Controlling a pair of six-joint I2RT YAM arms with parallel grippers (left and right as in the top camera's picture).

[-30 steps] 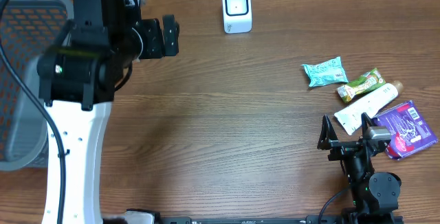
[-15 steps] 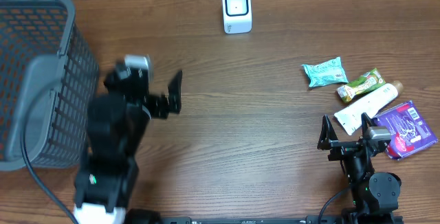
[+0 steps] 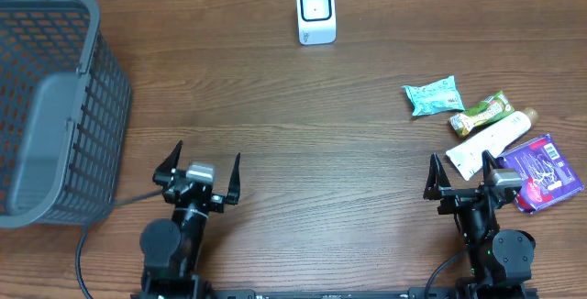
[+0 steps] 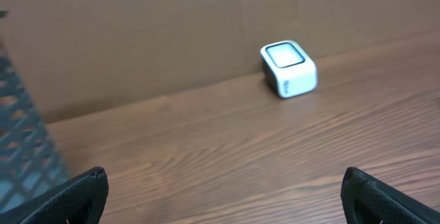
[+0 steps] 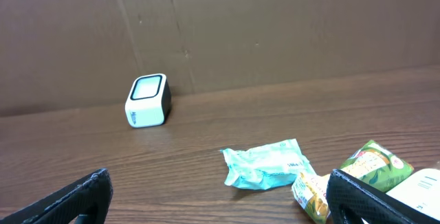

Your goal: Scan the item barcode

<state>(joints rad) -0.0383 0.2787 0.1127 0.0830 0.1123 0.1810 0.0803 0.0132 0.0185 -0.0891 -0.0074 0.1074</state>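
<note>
Wooden table [image 3: 303,152], bearing: grey basket [image 3: 55,106] left of the left fingers [image 3: 235,169]; white scanner [image 3: 315,12] (far ahead of both pairs); teal packet [image 3: 433,96], green packet [image 3: 481,113], white tube [image 3: 489,143] and purple packet [image 3: 546,171] by the right fingers [image 3: 431,178].

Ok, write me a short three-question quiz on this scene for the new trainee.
1. True or false: the left gripper and the right gripper both have open, empty fingers.
2. The white scanner stands: A) at the far edge of the table; B) between the two arms; C) among the packets.
3. How many items lie near the right gripper? Name them.

Key: 1 true. 2 A. 3 four: teal packet, green packet, white tube, purple packet.
</note>
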